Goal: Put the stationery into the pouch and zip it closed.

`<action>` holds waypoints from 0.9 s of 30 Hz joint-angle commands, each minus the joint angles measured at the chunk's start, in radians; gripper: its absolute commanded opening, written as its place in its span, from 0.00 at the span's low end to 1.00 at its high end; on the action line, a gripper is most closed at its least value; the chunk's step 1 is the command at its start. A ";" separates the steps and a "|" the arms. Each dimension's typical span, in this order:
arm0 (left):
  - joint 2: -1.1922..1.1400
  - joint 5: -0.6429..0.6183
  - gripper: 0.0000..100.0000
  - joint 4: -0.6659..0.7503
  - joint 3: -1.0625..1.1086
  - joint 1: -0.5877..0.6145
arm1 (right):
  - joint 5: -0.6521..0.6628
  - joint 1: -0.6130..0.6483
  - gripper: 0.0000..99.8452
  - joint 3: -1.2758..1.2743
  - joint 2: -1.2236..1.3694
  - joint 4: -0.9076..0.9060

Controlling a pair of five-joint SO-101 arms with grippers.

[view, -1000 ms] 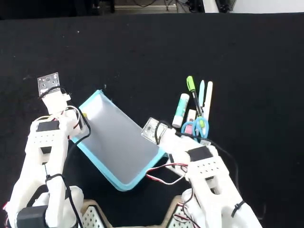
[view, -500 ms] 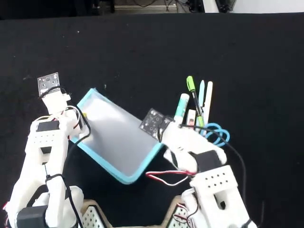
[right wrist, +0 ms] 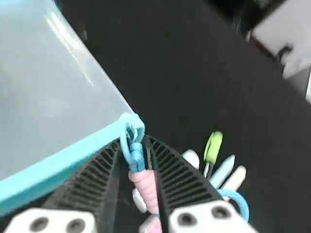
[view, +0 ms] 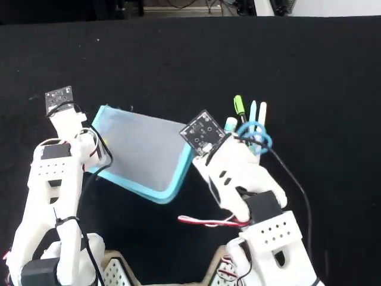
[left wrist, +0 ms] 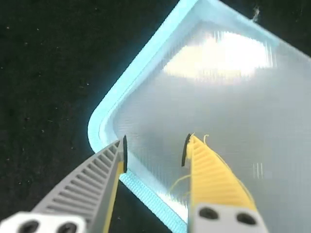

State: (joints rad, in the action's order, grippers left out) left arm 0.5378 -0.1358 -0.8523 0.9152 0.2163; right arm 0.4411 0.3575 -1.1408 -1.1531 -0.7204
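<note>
In the last second my right arm swings up and away from me across the table [view: 178, 53], and the pouch [view: 143, 152] comes with it. Its near corner, which was pointing down toward my base, now sits higher and the whole pouch lies flatter across, its far right corner just beside the stationery. My right end effector [right wrist: 133, 141] is nearly closed, with the blue zipper pull [right wrist: 134, 151] pinched between its jaws at the pouch's corner. Something pink sits just behind the pull, and I cannot tell what it is. I judge the tug is turning the whole pouch more than running the zipper, and I cannot see how far the zipper has opened. My left arm has barely moved. Its end effector [left wrist: 154, 148] stands partly open over the pouch's left edge, the turquoise binding under the gap between its fingertips. I cannot tell whether it is pressing the fabric, but it isn't clamping it. If the zipper is to slide, that side probably needs a firmer hold. The pouch's translucent face shows nothing inside, so I take it as still empty. The stationery lies on the table just right of it: the green highlighter [view: 239, 105], the light blue pen [view: 253, 111], the white pen [view: 262, 112] and the glue stick [view: 230, 124], fanned side by side. The blue cord of the zipper pull has shifted up and now hangs across their near ends.
</note>
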 commanded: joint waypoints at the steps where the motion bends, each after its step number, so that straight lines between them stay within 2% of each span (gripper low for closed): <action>1: 0.014 -0.003 0.21 -0.032 -0.068 -0.015 | -0.029 0.064 0.01 0.114 -0.024 0.066; 6: 0.106 0.072 0.21 -0.173 -0.119 -0.082 | -0.028 0.100 0.01 0.171 -0.021 0.150; 12: 0.388 0.222 0.21 -0.183 0.010 -0.216 | -0.025 0.104 0.01 0.220 -0.019 0.210; 19: 0.686 0.230 0.21 -0.080 0.202 -0.280 | -0.028 0.172 0.01 0.320 0.041 0.204; 23: 0.810 0.229 0.21 -0.087 0.257 -0.335 | -0.026 0.219 0.01 0.441 0.156 0.201; 27: 0.902 0.229 0.21 -0.084 0.306 -0.338 | -0.028 0.239 0.01 0.584 0.289 0.163</action>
State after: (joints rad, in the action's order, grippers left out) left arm 1.3541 0.0852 -0.9536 1.2083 -0.1028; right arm 0.4212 0.5738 -0.7004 -0.9352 -0.5409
